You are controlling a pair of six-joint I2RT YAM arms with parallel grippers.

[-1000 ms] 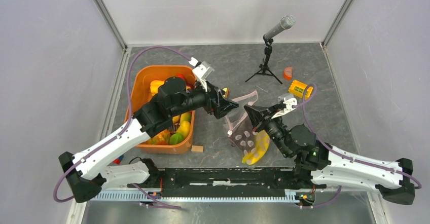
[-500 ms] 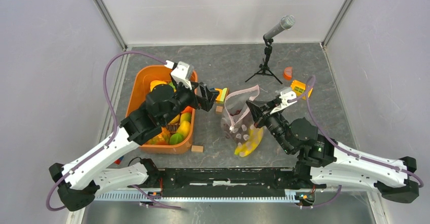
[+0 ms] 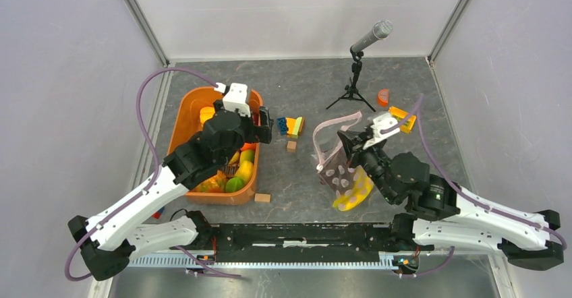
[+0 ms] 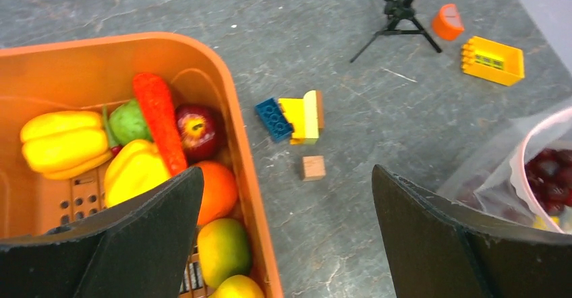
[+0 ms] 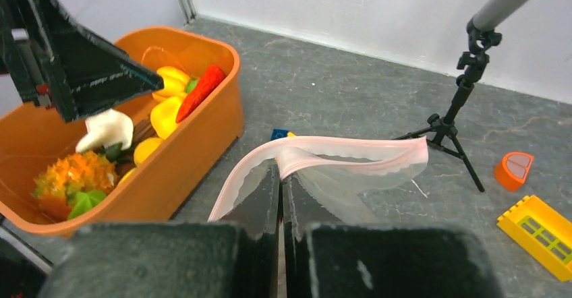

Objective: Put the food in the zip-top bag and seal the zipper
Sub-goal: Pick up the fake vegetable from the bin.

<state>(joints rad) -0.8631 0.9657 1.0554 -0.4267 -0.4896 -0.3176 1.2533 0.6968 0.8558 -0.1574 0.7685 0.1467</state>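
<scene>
Bag [image 3: 340, 171] is the fiddly bit: thin, floppy, slippery plastic with no shape of its own. The right gripper [image 5: 281, 176] is pinched shut on the pink zipper [image 5: 351, 151], I reckon the only firm place to hold it. From above, the bag runs 12 to 6 with its mouth gaping at the 12 end and a banana [image 3: 352, 191] sagging at the bottom. The left gripper [image 4: 287, 176] is spread wide and empty, over the rim of the orange tub [image 4: 236, 129] at the bag's 9 o'clock. The toy food looks light, hard and roly. The carrot [image 4: 158, 119] lies about 12 to 6 in the wrist view, so I'd grab it across the middle.
</scene>
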